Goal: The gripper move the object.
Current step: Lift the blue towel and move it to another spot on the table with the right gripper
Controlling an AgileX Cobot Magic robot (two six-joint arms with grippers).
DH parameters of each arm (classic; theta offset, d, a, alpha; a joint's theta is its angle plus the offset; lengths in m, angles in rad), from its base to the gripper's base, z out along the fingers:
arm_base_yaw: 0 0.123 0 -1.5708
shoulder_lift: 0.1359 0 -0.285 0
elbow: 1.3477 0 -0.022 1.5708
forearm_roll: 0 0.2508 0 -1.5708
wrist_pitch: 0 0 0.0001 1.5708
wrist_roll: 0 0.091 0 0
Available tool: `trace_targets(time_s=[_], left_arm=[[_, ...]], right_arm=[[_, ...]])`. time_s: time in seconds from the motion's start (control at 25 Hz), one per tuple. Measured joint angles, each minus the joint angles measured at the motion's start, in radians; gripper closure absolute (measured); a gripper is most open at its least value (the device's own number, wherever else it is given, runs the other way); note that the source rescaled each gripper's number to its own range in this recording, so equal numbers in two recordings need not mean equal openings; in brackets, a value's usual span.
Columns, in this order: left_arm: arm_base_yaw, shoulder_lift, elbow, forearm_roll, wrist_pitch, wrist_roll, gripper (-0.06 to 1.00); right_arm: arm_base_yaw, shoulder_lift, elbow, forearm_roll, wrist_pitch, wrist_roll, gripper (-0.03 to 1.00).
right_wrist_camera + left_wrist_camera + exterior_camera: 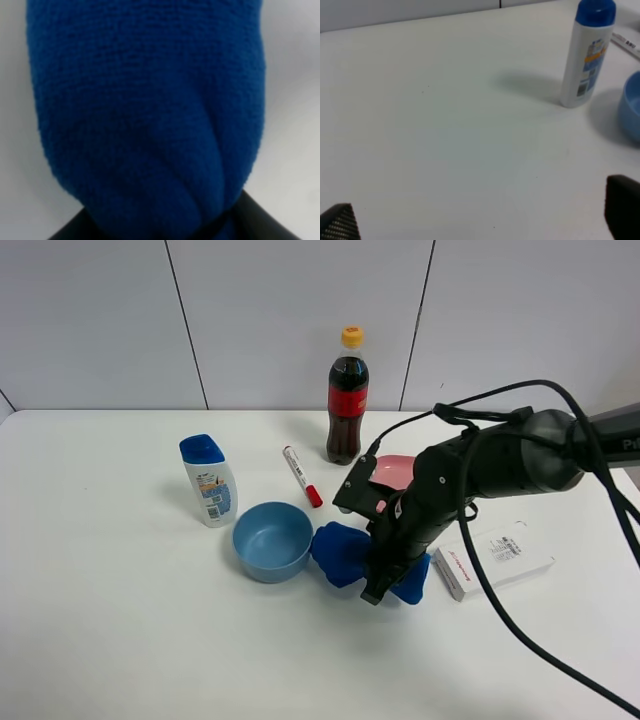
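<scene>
The royal-blue cloth bundle (338, 550) lies on the white table (120, 620), just right of the light-blue bowl. My right gripper (378, 582) comes down on its middle, between the two lumps, and looks shut on it. In the right wrist view the cloth (150, 100) fills the frame and narrows between dark fingers (260, 220) at the frame's edge. My left gripper (480, 220) is open and empty over bare table, with only its two fingertips (622, 210) showing. The left arm is out of the exterior view.
A light-blue bowl (272, 540) sits beside the cloth. A blue-capped white bottle (208, 480) stands to its left and also shows in the left wrist view (585, 55). A cola bottle (347, 400), a red marker (301, 476), a pink item (400, 470) and a white box (495, 560) are nearby.
</scene>
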Motion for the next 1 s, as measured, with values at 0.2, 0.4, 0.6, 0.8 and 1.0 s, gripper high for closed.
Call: trace_targets(time_s=[0.2, 0.4, 0.6, 0.8, 1.0], left_arm=[[0.0, 0.0, 0.0, 0.0, 0.0, 0.0, -0.06], [0.0, 0.0, 0.0, 0.0, 0.0, 0.0, -0.06], [0.0, 0.0, 0.0, 0.0, 0.0, 0.0, -0.06], [0.0, 0.0, 0.0, 0.0, 0.0, 0.0, -0.06], [0.0, 0.0, 0.0, 0.0, 0.0, 0.0, -0.06]], right_arm=[[-0.01, 0.016, 0.003, 0.006, -0.053, 0.003, 0.97], [-0.038, 0.065, 0.004, 0.008, -0.065, 0.003, 0.97], [-0.039, 0.07, 0.005, 0.011, -0.066, 0.021, 0.97], [-0.039, 0.069, 0.005, 0.011, -0.051, 0.183, 0.53], [-0.039, 0.069, 0.005, -0.016, -0.047, 0.305, 0.02]])
